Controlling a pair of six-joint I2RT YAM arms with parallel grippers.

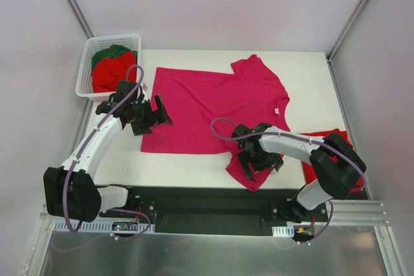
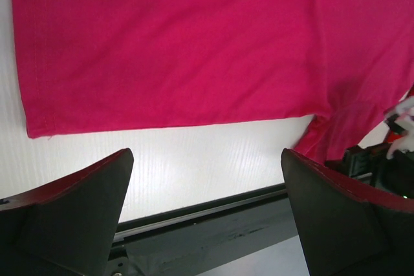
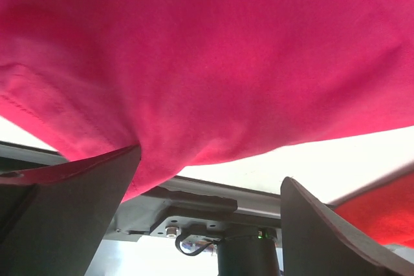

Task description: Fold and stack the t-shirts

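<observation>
bright, even light from overhead, shadows soft and short. the white table [image 2: 194,153] glares in both wrist views; their foreground at 6 o'clock is blurred.

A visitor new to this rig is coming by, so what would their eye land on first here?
First, the magenta-pink t-shirt, spread flat across the middle of the white table. Next, the left end effector, open by its hem, and the right end effector, open over its near sleeve. Then the white lattice basket at the far-left corner, holding a red t-shirt and a dark green t-shirt.
</observation>
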